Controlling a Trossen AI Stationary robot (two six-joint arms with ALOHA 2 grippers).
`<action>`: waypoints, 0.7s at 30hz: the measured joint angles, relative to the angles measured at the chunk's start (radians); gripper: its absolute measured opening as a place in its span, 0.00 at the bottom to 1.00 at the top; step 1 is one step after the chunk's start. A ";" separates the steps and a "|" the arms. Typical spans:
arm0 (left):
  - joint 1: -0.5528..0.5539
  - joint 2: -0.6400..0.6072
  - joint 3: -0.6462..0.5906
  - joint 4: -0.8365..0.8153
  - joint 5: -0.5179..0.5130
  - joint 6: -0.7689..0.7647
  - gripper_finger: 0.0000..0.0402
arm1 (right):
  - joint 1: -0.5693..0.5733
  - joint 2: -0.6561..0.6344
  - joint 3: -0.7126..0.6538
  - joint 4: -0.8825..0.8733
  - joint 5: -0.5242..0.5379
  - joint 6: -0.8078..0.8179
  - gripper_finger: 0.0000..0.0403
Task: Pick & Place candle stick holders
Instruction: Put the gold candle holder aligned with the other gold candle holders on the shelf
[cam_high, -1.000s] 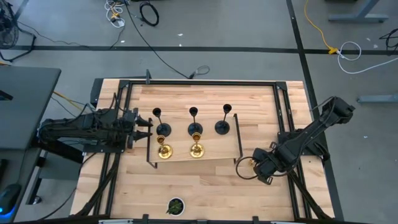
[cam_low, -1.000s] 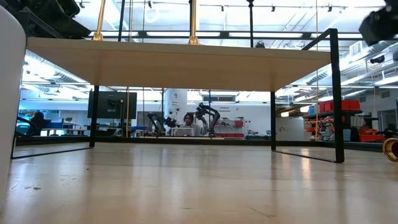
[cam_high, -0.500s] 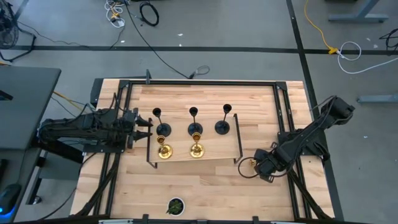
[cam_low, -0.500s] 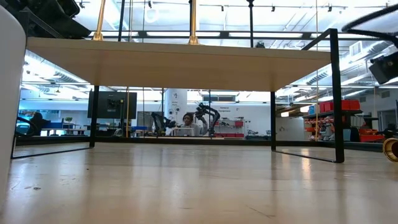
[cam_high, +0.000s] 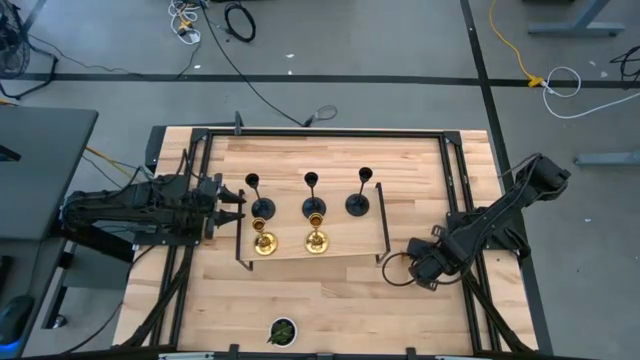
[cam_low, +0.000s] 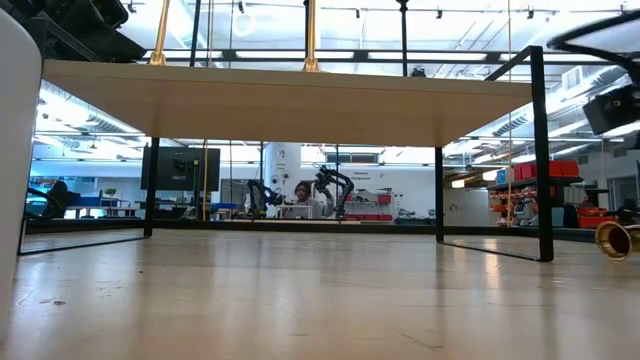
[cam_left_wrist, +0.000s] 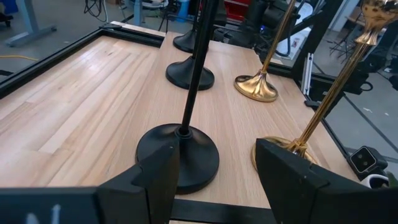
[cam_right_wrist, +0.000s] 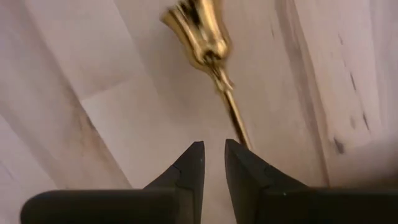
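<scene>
Three matte black holders (cam_high: 313, 205) and two shiny gold ones (cam_high: 265, 241) stand upright in rows; a third gold holder (cam_right_wrist: 211, 59) lies tipped over on the worktop.

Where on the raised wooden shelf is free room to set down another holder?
The raised light wooden shelf is bare at its front right corner, beside the two shiny gold holders. The back row of three matte black holders is crowded. The right hand is low beside the shelf.
</scene>
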 joint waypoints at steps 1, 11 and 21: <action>0.000 0.000 0.000 0.000 0.000 0.000 0.53 | 0.000 0.000 0.000 0.013 0.007 -0.002 0.16; 0.000 0.000 0.000 -0.004 0.000 -0.001 0.53 | -0.003 0.001 -0.080 0.132 -0.001 -0.017 0.16; 0.000 0.000 0.000 -0.012 -0.006 -0.001 0.53 | -0.037 -0.003 -0.150 0.216 -0.028 -0.024 0.16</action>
